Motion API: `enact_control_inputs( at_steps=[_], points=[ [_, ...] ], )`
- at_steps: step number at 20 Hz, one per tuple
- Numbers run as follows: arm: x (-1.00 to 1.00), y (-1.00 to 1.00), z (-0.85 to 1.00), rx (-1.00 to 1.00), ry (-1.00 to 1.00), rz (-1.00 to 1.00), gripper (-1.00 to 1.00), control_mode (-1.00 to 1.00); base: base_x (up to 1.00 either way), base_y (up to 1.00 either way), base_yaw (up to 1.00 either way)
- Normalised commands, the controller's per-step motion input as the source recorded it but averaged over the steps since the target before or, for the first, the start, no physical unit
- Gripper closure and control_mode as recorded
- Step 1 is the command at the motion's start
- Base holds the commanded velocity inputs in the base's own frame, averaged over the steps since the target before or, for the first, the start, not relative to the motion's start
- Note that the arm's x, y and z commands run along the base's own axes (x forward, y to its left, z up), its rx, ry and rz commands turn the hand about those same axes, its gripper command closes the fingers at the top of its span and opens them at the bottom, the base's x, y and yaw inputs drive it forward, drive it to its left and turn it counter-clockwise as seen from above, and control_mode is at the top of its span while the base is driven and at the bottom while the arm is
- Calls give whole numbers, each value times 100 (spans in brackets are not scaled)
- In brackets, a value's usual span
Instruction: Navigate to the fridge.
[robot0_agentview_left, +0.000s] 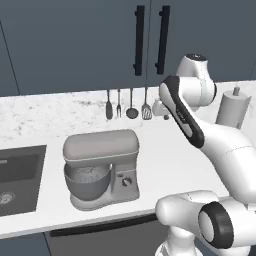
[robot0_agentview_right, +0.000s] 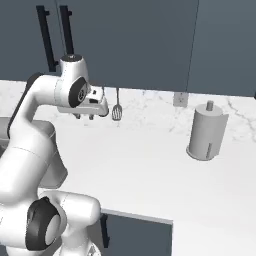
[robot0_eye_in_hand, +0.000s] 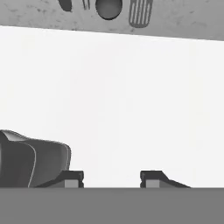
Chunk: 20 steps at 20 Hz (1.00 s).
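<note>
Faced smooth white counter (robot0_agentview_left: 45, 117), rounded grey stand mixer (robot0_agentview_left: 100, 170) at 8 o'clock, cylindrical paper-towel roll (robot0_agentview_right: 206, 132) at 2 o'clock. Hand (robot0_eye_in_hand: 111, 179) empty, blocky dark fingertips (robot0_eye_in_hand: 70, 178) parted above counter. Could not tell where fridge stood; flat blue-grey cabinets (robot0_agentview_left: 75, 45) with black bar handles at 12 o'clock.

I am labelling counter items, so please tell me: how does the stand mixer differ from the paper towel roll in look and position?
The stand mixer is grey, with a bowl and a knob; the paper towel roll is a plain white cylinder with a small post on top. The mixer sits near the counter's front edge, beside the sink; the roll stands farther along, nearer the wall. Both stand upright on the white counter.
</note>
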Motion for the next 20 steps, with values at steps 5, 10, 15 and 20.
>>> enact_control_inputs(
  at_steps=[5,10,15,20],
  points=[
    [-2,0,0,0,0,0,-100,100,-53,0,2],
    [0,0,0,0,0,0,-100,100,-41,20,32],
    [0,0,0,0,0,0,-100,100,-4,32,90],
    [0,0,0,0,0,0,-100,100,-9,9,100]
  ],
)
